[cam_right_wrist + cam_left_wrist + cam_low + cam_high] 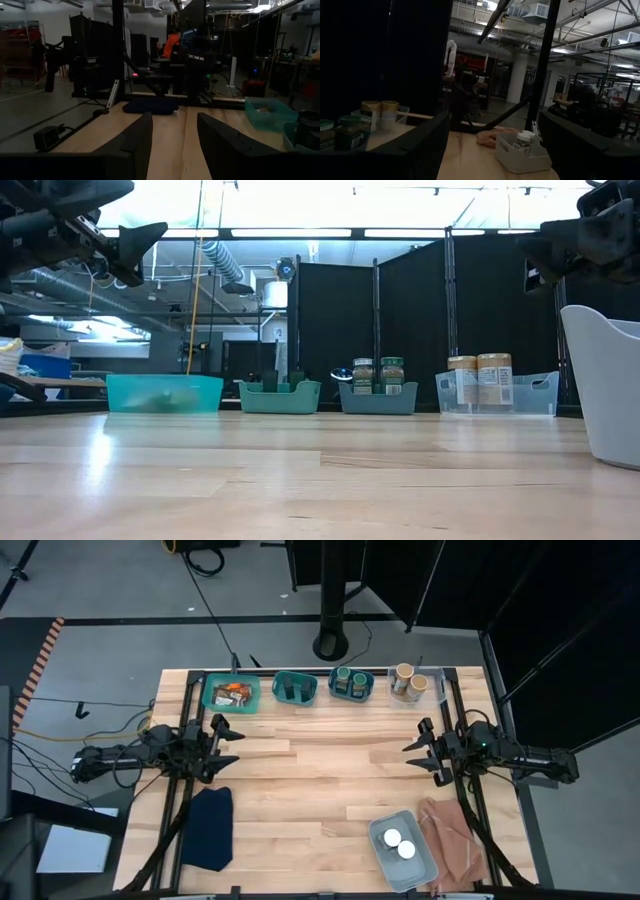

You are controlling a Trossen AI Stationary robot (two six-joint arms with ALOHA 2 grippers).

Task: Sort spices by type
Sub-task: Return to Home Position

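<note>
Spices sit in a row of bins along the table's far edge: brown and orange packets [232,692], black jars [294,688], green-lidded jars [352,679] and tan-topped jars [409,681]. Two white-lidded jars [399,843] stand in a pale bin [420,870] near the table's near right corner. My left gripper [237,743] hovers open over the table's left side, well clear of the bins. My right gripper [412,752] hovers open over the right side, between the tan-topped jars and the pale bin. Both are raised above the tabletop in the low view.
A dark blue cloth [208,827] lies at the near left of the table. A tan cloth [455,840] lies beside the pale bin on its right. Bare wood stretches across the middle of the table [320,780] between the two arms.
</note>
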